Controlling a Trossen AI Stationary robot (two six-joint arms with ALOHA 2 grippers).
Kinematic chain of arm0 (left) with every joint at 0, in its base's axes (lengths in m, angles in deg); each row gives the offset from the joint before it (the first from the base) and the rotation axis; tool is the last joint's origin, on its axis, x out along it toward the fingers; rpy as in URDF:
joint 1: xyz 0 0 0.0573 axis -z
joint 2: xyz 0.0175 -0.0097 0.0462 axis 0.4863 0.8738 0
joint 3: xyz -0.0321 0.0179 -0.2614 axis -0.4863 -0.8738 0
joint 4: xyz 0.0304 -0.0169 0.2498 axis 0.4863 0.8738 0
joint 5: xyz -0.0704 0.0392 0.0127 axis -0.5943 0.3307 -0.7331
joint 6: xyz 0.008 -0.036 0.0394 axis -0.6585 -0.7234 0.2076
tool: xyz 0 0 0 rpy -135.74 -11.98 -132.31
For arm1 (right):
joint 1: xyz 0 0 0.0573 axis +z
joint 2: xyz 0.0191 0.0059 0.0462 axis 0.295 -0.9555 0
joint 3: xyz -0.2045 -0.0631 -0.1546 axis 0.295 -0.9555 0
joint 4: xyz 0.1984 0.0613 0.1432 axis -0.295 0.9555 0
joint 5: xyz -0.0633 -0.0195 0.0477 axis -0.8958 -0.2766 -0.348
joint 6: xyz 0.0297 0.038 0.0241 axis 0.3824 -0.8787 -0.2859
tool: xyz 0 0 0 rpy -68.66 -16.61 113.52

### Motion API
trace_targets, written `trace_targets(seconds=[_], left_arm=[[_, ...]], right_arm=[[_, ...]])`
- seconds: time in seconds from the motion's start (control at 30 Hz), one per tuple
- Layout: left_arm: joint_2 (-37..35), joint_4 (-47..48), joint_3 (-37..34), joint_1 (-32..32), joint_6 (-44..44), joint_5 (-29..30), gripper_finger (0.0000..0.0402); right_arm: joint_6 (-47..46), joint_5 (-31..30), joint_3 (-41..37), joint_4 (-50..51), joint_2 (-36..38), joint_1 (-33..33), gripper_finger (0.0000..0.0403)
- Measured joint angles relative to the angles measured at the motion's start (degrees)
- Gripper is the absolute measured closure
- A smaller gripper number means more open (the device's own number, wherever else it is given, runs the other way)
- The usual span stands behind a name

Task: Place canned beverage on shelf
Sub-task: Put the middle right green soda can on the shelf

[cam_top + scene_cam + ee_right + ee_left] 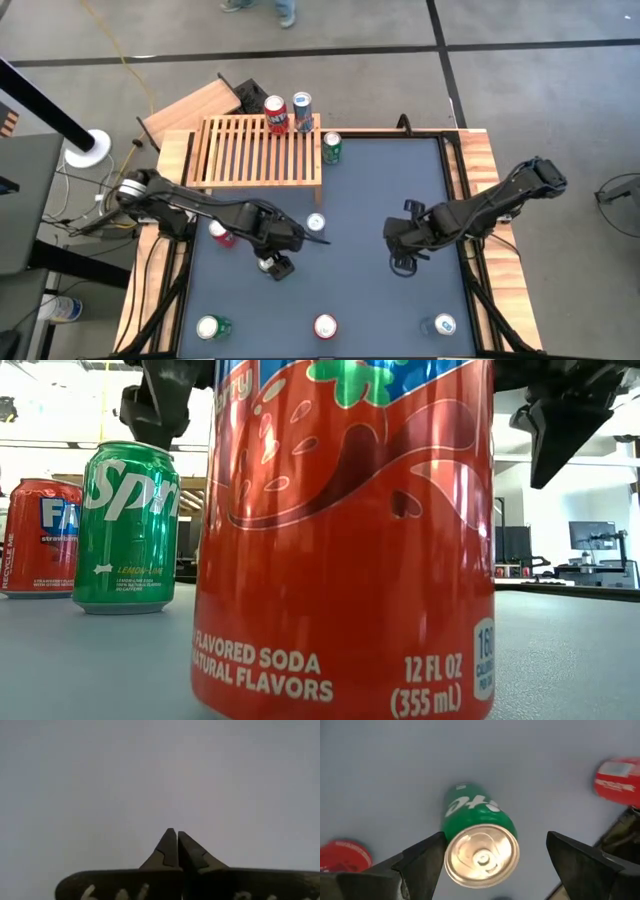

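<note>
Robotics lab or test office. Evidence: purpose-built rig table (470,160) with wooden side rails on a taped concrete floor, loose cables (75,215) left of the left arm, desks with monitors (588,535) in the background.

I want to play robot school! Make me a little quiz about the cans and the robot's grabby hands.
1. True or false: the right gripper is shut with nothing in it.
2. How many cans stand on the slatted shelf? A) one B) two C) four
3. Fill the gap: the left gripper hangs open over a ____ soda can.

Key: 1 true; 2 B; 3 green.
</note>
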Motion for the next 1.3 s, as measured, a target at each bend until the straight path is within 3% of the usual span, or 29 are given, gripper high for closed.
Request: trace_targets(seconds=[0.63, 0.97, 1.3], left_arm=[[0.24, 2.39, -0.25, 3.76, -13.8, 8.02, 0.007], [0.22, -1.93, -4.55, 4.12, -15.65, 7.74, 0.007], [0.24, -3.86, -7.81, 4.35, -17.19, 3.55, 0.007]], right_arm=[[6.7, 1.73, -0.39, -3.7, 0.0, 0.37, 0.0403], [8.0, 1.75, -0.39, -3.72, 0.0, 0.46, 0.0403], [8.22, 1.75, -0.39, -3.71, -0.02, 0.46, 0.0403]])
